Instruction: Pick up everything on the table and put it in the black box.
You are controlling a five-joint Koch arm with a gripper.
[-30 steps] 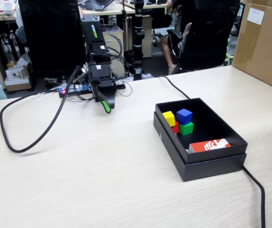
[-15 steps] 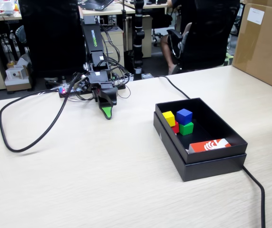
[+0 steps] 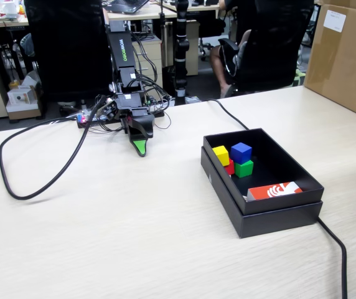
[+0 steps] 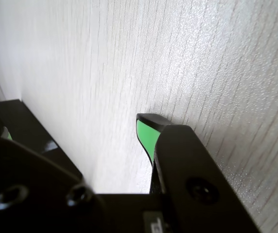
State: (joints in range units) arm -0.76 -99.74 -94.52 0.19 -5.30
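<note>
I see my pincer (image 3: 140, 148) hanging tip-down just over the desk (image 3: 134, 237), near its far edge, nothing in it; only one green tip shows, so I cannot tell its opening. Bare desk lies between it and the black box (image 3: 277, 218), where the yellow cube (image 3: 221, 154), blue cube (image 3: 241, 152), green cube (image 3: 244, 168) and red cube (image 3: 229, 168) cluster. The arm's lettering is unreadable.

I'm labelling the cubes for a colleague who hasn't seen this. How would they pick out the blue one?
Find the shallow matte black cardboard box on the beige wood-grain table. Four small cubes cluster in its far left corner. The small blue cube is farthest back, beside the yellow cube and behind the green cube.
</note>
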